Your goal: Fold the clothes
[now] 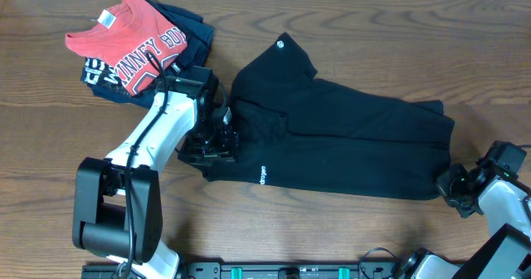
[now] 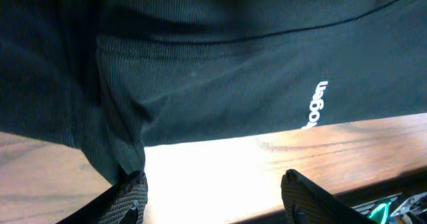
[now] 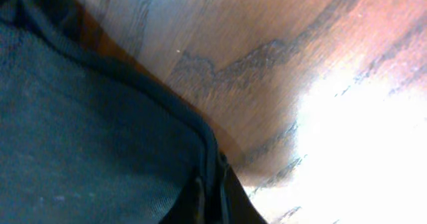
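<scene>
Black soft short-sleeved T-shirt [image 1: 348,138] lies part-folded; I judge right gripper [image 3: 212,201] pinches its hem [image 3: 167,104] for tension, while left gripper [image 2: 213,197] stands spread, gripping nothing.

The left arm [image 1: 158,125] slants up from the near edge of the tabletop [image 1: 332,233], the left gripper [image 1: 217,139] low with jaws spread. The right gripper [image 1: 448,182], by the near right corner, is pinched tight on the hem of the black T-shirt [image 1: 348,138].

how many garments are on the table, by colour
black t-shirt: 1
red t-shirt: 1
navy garment: 1
total: 3
</scene>
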Robot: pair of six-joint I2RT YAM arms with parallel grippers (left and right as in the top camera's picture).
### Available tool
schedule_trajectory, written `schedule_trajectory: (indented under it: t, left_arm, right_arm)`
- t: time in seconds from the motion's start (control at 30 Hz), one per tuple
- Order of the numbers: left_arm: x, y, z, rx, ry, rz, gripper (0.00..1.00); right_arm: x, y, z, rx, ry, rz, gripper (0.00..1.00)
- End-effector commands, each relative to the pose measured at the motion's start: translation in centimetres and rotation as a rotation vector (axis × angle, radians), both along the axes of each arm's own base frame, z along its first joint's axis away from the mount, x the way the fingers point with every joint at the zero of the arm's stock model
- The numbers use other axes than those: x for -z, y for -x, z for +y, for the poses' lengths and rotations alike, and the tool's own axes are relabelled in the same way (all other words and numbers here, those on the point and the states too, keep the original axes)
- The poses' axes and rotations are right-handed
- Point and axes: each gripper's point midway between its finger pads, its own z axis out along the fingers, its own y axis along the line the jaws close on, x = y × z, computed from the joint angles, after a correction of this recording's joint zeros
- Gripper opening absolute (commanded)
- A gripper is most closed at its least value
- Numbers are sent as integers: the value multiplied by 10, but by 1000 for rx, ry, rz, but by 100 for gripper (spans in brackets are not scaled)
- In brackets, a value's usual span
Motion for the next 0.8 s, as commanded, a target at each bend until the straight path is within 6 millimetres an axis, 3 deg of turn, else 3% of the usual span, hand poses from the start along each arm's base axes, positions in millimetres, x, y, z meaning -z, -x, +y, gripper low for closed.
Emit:
schedule_trajectory:
  t: [0.0,0.2,0.47,0.5,0.6,0.67,0.77]
  left_arm:
    - [2,6,3,6,-17,22,66]
    - [14,21,6,4,-27,64,66]
    - [44,41,9,-27,-28,93,66]
    - [48,42,9,-29,-27,86,59]
    - [52,46,10,-36,-31,94,25]
    - [51,51,12,-35,-37,116,9]
    - [47,64,16,-33,-57,171,6]
  right_arm:
    - [5,25,-15,49,65,106,1]
    - [3,61,-41,203,149,234,1]
    - [3,70,-50,290,137,222,1]
    - [3,69,-51,290,139,220,1]
    - [3,69,-53,293,150,220,1]
    - [2,71,-55,295,162,229,1]
    - [1,74,-57,298,178,243,1]
